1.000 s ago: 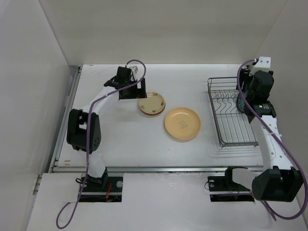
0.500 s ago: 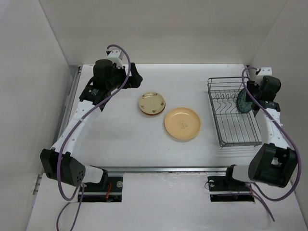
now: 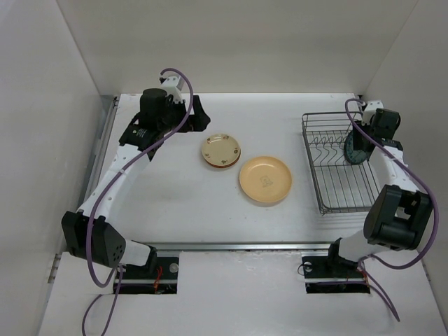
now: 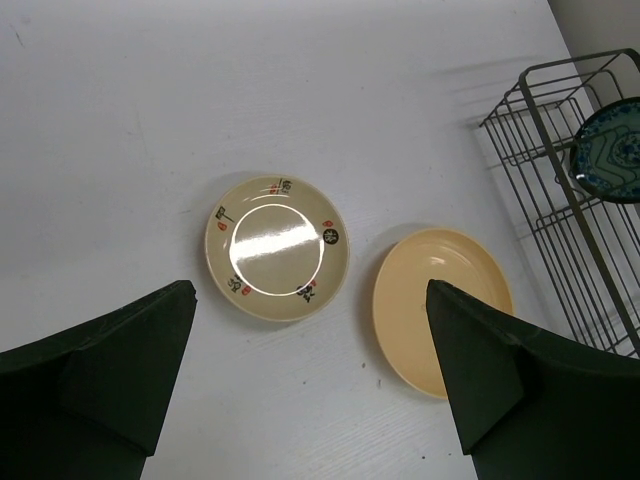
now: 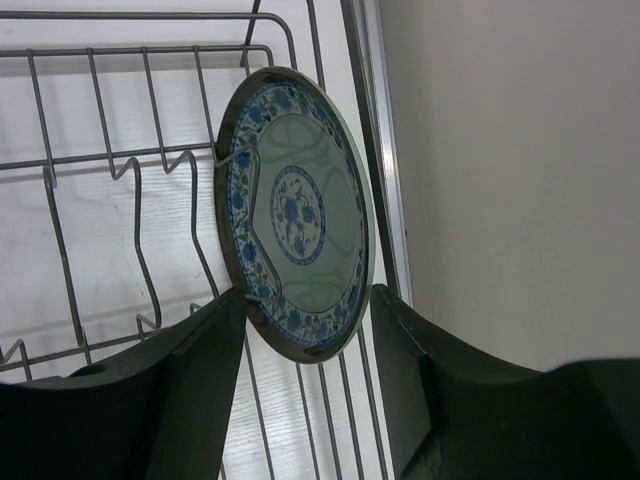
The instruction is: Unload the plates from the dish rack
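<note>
The dish rack stands at the right. One blue-patterned plate stands upright among its prongs near the far right corner. My right gripper is open. In the right wrist view its jaws straddle the lower rim of that plate, one finger on each side. A cream plate with small motifs tops a short stack on the table, with a reddish rim under it. The tan-yellow plate lies beside it. My left gripper is open and empty, raised behind the stack.
White walls close in the table on the left, back and right; the right wall is right beside the rack's far side. The left wrist view also shows the tan plate and the rack.
My left arm has lifted away from the plate stack and swung up toward the far left. My right arm has shifted beside the rack, uncovering the blue plate it now faces.
</note>
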Controlling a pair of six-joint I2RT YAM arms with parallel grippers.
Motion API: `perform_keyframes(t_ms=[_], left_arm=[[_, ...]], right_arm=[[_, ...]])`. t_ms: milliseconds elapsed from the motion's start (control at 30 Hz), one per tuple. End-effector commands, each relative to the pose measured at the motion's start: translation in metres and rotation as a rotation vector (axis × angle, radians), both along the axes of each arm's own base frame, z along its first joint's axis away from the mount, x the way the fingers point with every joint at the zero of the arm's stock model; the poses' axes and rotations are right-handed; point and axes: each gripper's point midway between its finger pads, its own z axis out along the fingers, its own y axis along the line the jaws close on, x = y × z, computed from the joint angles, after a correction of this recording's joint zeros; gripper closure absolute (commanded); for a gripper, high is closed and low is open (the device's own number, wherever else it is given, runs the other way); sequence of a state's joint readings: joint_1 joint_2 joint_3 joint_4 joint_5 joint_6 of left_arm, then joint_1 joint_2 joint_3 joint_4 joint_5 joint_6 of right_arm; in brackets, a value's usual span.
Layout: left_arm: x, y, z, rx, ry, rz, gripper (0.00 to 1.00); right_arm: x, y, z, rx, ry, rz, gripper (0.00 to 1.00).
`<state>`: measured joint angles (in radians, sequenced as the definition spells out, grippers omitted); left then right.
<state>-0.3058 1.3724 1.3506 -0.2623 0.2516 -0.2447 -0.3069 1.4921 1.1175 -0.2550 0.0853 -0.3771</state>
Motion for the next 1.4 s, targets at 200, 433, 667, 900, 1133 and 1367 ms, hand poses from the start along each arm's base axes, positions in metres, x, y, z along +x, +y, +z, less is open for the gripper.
perform_keyframes(t_ms=[200, 433, 667, 900, 1133, 1367], left_arm=[[-0.002, -0.003, 0.013, -0.028, -0.036, -0.015, 0.0], [0.0, -0.003, 0.007, -0.025, -0.027, -0.015, 0.0], [0.0, -0.003, 0.007, -0.025, -0.027, -0.015, 0.0], [0.0, -0.003, 0.007, -0.025, -0.027, -0.015, 0.0], [-0.001, -0.005, 0.008, -0.029, -0.026, -0.023, 0.0], [-0.001, -0.005, 0.008, -0.029, -0.026, -0.023, 0.0]], right_arm=[[0.015, -0.016, 0.029, -0.066, -0.064, -0.028, 0.45], [0.019, -0.026, 0.017, -0.088, -0.023, -0.06, 0.57], [0.024, -0.031, 0.012, -0.096, -0.001, -0.078, 0.64], [0.024, -0.033, 0.008, -0.106, 0.014, -0.081, 0.78], [0.024, -0.032, 0.012, -0.116, 0.01, -0.057, 0.89], [0.021, -0.031, 0.008, -0.101, 0.03, -0.035, 0.93]])
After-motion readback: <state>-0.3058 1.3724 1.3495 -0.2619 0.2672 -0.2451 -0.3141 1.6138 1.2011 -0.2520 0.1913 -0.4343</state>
